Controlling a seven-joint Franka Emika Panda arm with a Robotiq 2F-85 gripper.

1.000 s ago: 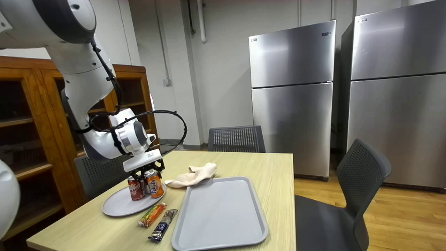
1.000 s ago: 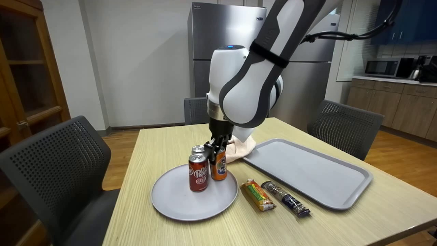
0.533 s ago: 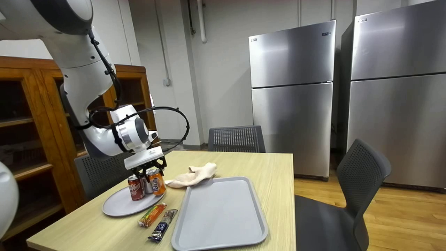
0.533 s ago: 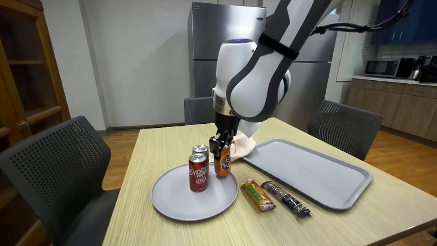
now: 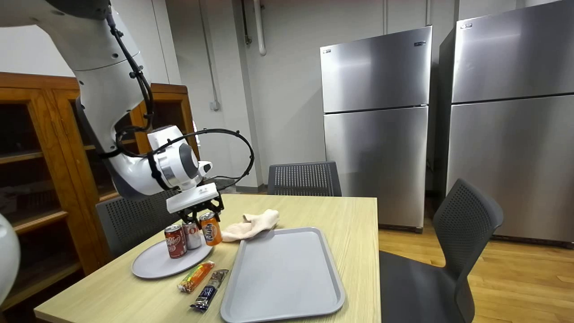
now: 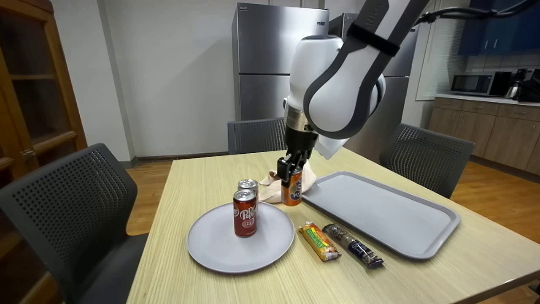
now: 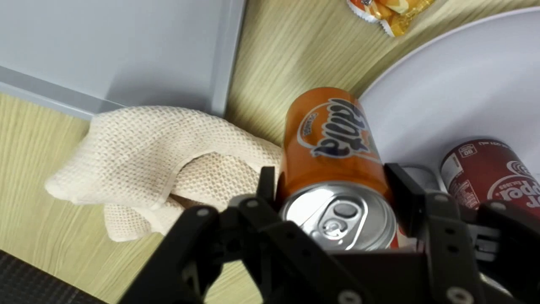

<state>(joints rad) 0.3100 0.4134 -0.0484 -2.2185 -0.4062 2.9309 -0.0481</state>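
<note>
My gripper (image 7: 331, 181) is shut on the orange Fanta can (image 7: 329, 139), one finger on each side of it near its silver top. In both exterior views this can (image 6: 292, 190) hangs upright, seemingly lifted, by the edge of the round grey plate (image 6: 236, 253). A dark red Dr Pepper can (image 6: 244, 215) stands on that plate. Close behind it is a silver can (image 5: 192, 235) with red lettering, mostly hidden in the wrist view. Just beside the held can, in the wrist view, lies a crumpled cream cloth (image 7: 139, 156).
A grey rectangular tray (image 5: 287, 273) lies on the table, one corner under the cloth. Between plate and tray are an orange-and-green snack bar (image 6: 319, 241) and a dark-wrapped bar (image 6: 353, 246). Chairs stand round the table, such as a dark one (image 5: 457, 251).
The gripper has carried the Fanta can up and away from the two other cans, past the plate's edge towards the cloth and tray. Those two cans have stayed in place.
</note>
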